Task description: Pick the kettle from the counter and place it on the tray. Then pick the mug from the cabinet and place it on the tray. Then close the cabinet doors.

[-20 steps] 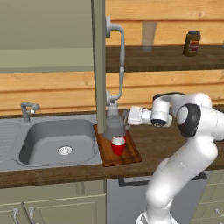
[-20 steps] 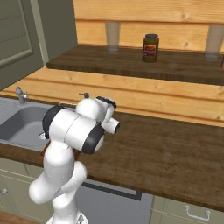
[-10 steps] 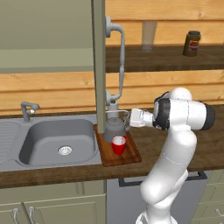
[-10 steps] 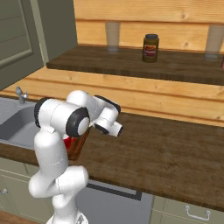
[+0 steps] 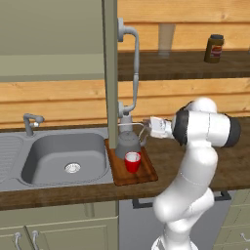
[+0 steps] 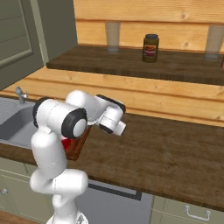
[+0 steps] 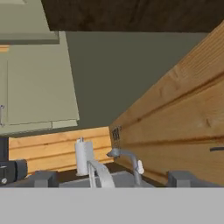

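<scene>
Wooden shelf (image 5: 195, 63) carries a jar (image 5: 213, 48), label unreadable.

A home kitchen: inset grey steel sink (image 5: 63, 163) in a long dark brown wooden worktop (image 6: 166, 153), olive-green panelled cabinets (image 5: 49, 39) above.

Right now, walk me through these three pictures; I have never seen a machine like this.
The white jointed thing is a robot arm with a two-finger gripper at its end, in a rendered kitchen. Two pictures come from cameras behind the arm, one on its left, one on its right; the third looks along the gripper itself, whose dark fingertips stand apart. On the counter beside the sink lies a wooden tray carrying a grey kettle and a red mug. The gripper is open, close beside the kettle, and holds nothing. An olive cabinet door stands open above.
</scene>
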You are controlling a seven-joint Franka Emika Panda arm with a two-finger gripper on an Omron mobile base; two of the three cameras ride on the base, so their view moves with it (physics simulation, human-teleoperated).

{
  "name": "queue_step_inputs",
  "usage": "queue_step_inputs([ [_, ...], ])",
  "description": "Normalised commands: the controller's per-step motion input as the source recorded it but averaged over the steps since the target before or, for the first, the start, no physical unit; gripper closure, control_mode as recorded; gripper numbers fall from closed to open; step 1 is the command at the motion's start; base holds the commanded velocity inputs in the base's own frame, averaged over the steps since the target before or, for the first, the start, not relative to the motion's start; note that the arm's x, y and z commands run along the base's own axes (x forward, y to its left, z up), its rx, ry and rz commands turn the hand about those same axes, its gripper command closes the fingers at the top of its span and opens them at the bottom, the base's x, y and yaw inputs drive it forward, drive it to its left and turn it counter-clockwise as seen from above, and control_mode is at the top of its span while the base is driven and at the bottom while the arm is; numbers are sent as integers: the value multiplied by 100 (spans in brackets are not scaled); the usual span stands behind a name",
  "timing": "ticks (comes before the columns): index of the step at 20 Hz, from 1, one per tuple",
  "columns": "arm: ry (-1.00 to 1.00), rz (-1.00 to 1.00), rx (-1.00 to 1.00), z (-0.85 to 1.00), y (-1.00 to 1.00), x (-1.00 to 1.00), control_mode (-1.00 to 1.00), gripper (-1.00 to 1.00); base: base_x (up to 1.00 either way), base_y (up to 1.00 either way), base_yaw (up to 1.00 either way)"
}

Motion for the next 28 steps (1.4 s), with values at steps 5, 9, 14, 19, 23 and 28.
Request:
queue_step_inputs([
  [5,-1,-1,7,69,0,-50,-100,-100,0,0,0],
  [9,-1,-10,7,64,0,-77,-100,-100,0,0,0],
  [14,0,-7,5,73,0,-71,-100,-100,0,0,0],
  [19,11,-11,0,69,0,-71,-100,-100,0,0,0],
  [23,22,-12,-3,47,0,-65,-100,-100,0,0,0],
  [28,25,-12,-17,31,-1,-63,-100,-100,0,0,0],
])
